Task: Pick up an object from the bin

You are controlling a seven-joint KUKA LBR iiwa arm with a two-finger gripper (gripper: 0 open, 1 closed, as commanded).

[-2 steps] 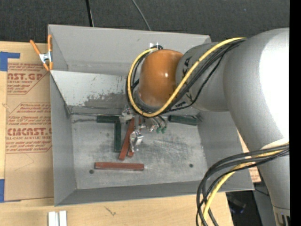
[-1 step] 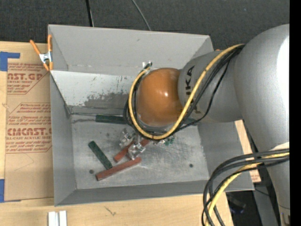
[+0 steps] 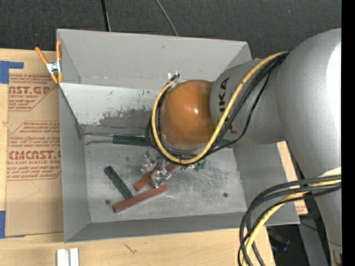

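Grey bin (image 3: 105, 101) mid frame. Arm w/ orange cover (image 3: 186, 118) comes in from right. Gripper (image 3: 156, 169) low at bin centre, spread or pressed together: can't tell. It's right over short red-brown stick (image 3: 143, 183). Long red-brown stick (image 3: 138, 199) just below. Dk green stick (image 3: 118, 182) to left, second green stick (image 3: 130, 140) upper left.

Arm housing (image 3: 260, 112), centre right of frame: black letters "KA", running up the grey casing; the letters before them are hidden by the yellow and black cables.
Cardboard sheet (image 3: 30, 123), left edge, upper print: red "CAST.GP", cut off at the sheet's left edge.
Cardboard sheet, left edge, lower print: red "CAST.G", with "CAST ACRYLIC SHEET" beneath.
Cardboard sheet, small slanted lines: too small to read.
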